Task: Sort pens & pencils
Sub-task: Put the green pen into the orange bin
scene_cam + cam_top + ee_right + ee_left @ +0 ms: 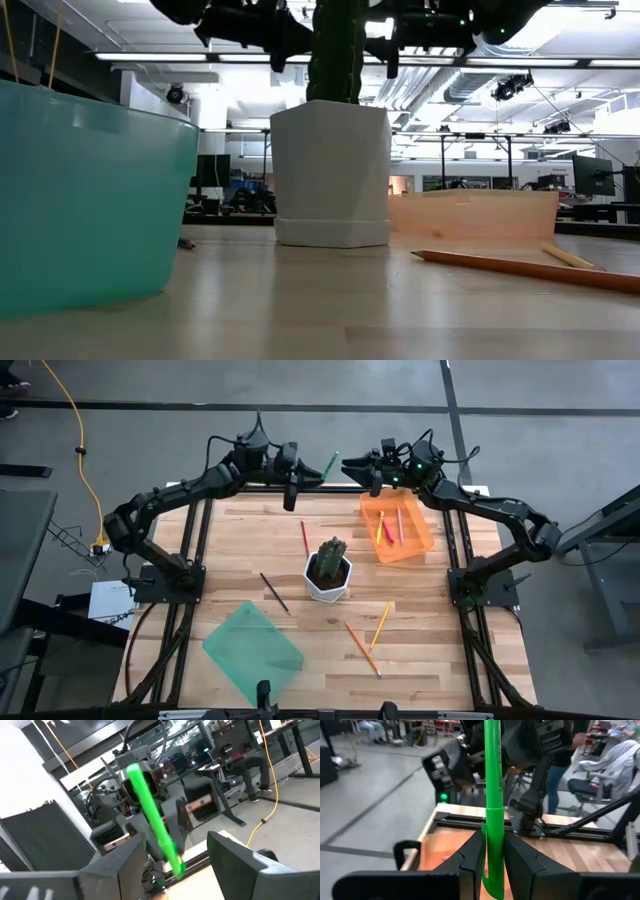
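Two grippers raised above the far edge of the tabletop [250, 550], facing each other. Left gripper [492, 852] with jaws clamped on the green pen [493, 795], held high between both arms. Right gripper [172, 865] just beside it, jaws half open just short of the pen's end, not pressing it. Pink-red pen [400, 525] and yellow pen [380, 527] lying in the orange tray [420, 548] at far right. Red pencil [304, 538] left of the potted cactus [329, 568]; dark pencil [274, 592] near-left of it; two orange pencils [365, 649] loose nearer, right of the teal tray [252, 650].
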Controlling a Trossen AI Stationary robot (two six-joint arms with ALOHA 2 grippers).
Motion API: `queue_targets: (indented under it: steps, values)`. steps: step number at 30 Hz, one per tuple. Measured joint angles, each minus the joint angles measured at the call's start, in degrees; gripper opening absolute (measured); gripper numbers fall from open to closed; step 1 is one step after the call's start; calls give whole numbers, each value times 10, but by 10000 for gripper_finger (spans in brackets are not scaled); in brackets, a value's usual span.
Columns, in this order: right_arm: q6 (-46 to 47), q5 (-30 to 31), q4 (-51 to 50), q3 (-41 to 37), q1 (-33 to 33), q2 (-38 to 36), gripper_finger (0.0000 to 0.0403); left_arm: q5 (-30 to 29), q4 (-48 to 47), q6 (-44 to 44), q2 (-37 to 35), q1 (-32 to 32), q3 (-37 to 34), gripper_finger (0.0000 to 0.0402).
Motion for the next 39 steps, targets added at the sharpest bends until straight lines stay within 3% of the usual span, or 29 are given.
queue_targets:
  steps: [25,39]
  values:
    - [-33,-39,-19,97,8,76,202,3,33,-27,18,2,0,56]
    - [-45,-39,-34,98,8,76,87,3,33,-27,18,2,0,56]
